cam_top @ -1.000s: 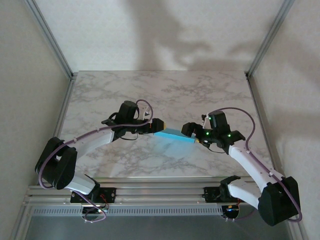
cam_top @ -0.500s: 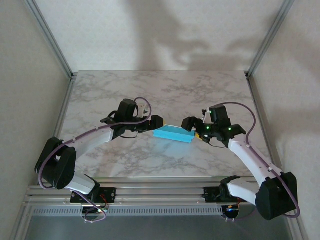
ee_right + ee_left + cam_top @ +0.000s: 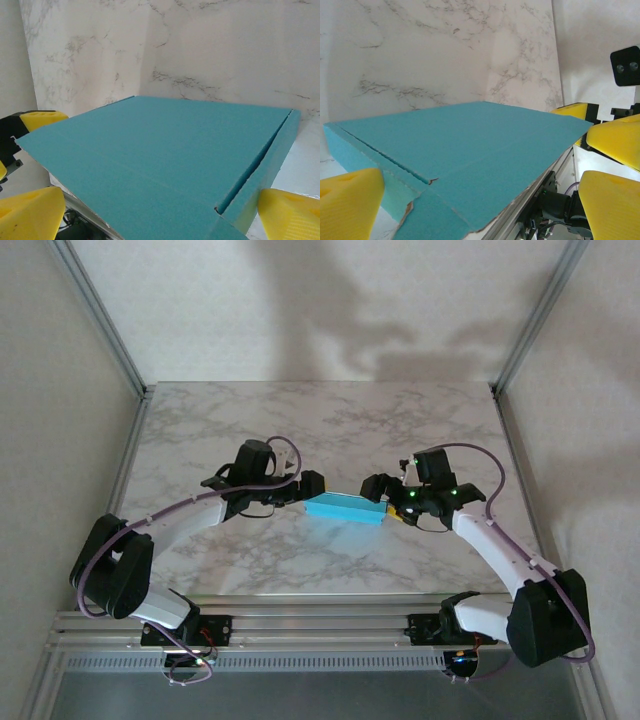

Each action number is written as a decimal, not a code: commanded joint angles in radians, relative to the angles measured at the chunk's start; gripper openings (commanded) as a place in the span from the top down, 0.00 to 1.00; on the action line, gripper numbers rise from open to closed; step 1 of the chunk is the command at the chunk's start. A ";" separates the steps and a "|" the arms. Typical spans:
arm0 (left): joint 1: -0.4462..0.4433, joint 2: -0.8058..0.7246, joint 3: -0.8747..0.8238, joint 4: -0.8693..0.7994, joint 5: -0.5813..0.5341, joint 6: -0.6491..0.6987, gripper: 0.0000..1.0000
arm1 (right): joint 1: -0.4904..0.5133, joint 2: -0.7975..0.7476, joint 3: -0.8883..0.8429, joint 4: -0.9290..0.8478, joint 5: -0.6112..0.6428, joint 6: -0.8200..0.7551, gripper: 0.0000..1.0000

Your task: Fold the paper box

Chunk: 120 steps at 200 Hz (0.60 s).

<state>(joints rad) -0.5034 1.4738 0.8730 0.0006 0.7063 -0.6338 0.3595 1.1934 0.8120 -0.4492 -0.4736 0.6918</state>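
The paper box (image 3: 345, 507) is a flat turquoise card piece raised above the marble table between my two grippers. My left gripper (image 3: 312, 489) stands open at its left end, and its yellow fingers (image 3: 350, 202) straddle the box (image 3: 470, 150), which has a torn corner near the left one. My right gripper (image 3: 378, 492) stands open at the right end, its fingers (image 3: 290, 215) on either side of the box (image 3: 165, 155), whose side wall stands next to the right finger. Whether any pad presses the card I cannot tell.
The marble table (image 3: 330, 420) stretches behind the box, walled by white panels with aluminium posts (image 3: 100, 315) at the back corners. An aluminium rail (image 3: 300, 615) carrying the arm bases runs along the near edge. The right gripper's fingers (image 3: 617, 142) face the left wrist camera.
The box's pale front panel still faces the near edge. The right gripper has shifted slightly farther back; the left gripper has barely moved.
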 commanded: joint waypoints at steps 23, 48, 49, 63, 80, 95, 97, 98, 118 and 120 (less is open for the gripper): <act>0.023 -0.007 -0.019 0.030 -0.026 -0.014 0.01 | -0.005 0.014 0.033 0.007 -0.011 -0.032 0.01; 0.032 -0.010 -0.012 0.020 -0.025 -0.005 0.01 | -0.004 0.016 0.039 -0.006 -0.002 -0.044 0.01; 0.032 -0.010 -0.011 0.019 -0.026 -0.005 0.01 | -0.004 0.016 0.039 -0.006 0.000 -0.045 0.01; 0.034 -0.015 -0.009 0.013 -0.028 0.001 0.01 | -0.006 0.014 0.043 -0.017 0.010 -0.053 0.01; 0.039 -0.022 -0.006 0.013 -0.031 0.011 0.01 | -0.010 0.012 0.049 -0.025 0.012 -0.063 0.01; 0.041 -0.023 -0.001 0.008 -0.032 0.024 0.01 | -0.013 0.015 0.057 -0.031 0.008 -0.074 0.01; 0.041 -0.023 0.000 0.007 -0.033 0.025 0.01 | -0.014 0.015 0.058 -0.031 0.009 -0.075 0.01; 0.041 -0.022 0.000 0.006 -0.033 0.027 0.01 | -0.014 0.015 0.058 -0.032 0.009 -0.075 0.01; 0.042 -0.020 0.007 -0.001 -0.033 0.044 0.01 | -0.017 0.020 0.069 -0.041 0.006 -0.086 0.01; 0.042 -0.020 0.007 -0.002 -0.034 0.045 0.01 | -0.017 0.021 0.070 -0.040 0.005 -0.087 0.01</act>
<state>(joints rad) -0.4728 1.4734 0.8665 0.0032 0.6838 -0.6239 0.3531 1.2064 0.8421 -0.4656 -0.4713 0.6388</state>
